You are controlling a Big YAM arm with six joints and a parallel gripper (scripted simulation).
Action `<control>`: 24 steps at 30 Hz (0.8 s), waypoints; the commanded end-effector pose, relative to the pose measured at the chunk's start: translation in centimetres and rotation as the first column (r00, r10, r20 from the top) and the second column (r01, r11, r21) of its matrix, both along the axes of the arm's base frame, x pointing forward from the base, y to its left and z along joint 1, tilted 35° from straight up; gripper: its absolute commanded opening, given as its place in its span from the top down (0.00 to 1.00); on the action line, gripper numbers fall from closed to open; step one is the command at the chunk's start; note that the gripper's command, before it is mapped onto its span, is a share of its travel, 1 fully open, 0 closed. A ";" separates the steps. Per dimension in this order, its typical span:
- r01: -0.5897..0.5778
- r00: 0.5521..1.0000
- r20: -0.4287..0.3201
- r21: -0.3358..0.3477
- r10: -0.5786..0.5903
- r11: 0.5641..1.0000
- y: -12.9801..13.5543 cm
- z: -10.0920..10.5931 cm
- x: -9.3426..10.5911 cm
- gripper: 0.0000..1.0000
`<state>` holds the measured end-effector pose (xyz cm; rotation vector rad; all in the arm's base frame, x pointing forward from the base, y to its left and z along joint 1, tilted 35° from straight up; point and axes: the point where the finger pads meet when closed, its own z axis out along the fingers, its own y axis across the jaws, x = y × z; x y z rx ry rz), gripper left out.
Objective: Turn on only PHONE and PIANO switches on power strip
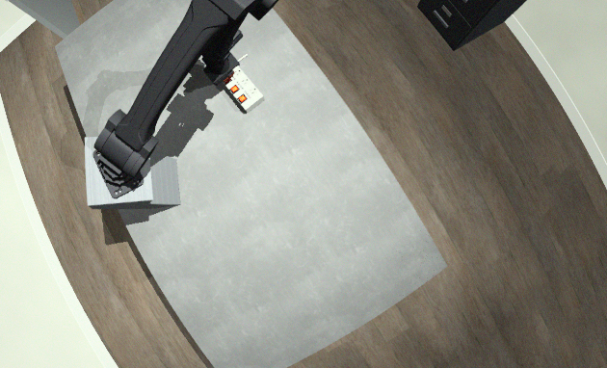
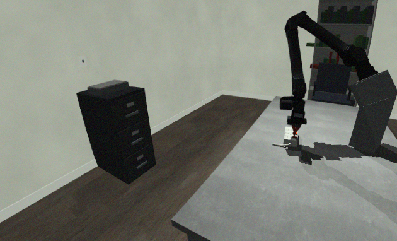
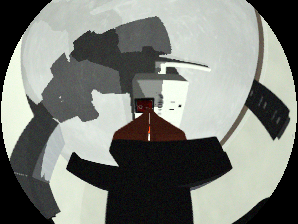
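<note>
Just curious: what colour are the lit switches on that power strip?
Orange-red, on the white power strip; clearest in the top view.

The single black arm (image 2: 318, 33) is raised steeply from its grey pedestal (image 2: 372, 118) to a high elbow, from which the forearm (image 2: 296, 62) is dropped almost straight down. The wrist is pointed downward, well away from the pedestal. The claw (image 2: 295, 131) is seen fully closed, fingers pressed together, with nothing held between them, tips directed at the desk (image 2: 283, 194)
</note>
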<state>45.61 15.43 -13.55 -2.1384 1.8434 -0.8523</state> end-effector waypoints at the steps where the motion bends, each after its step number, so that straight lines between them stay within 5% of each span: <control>1: -0.010 1.000 0.020 0.012 0.010 1.000 0.1 1.2 0.3 1.00; 24: -0.009 1.000 0.021 0.012 0.008 1.000 0.0 1.2 0.4 1.00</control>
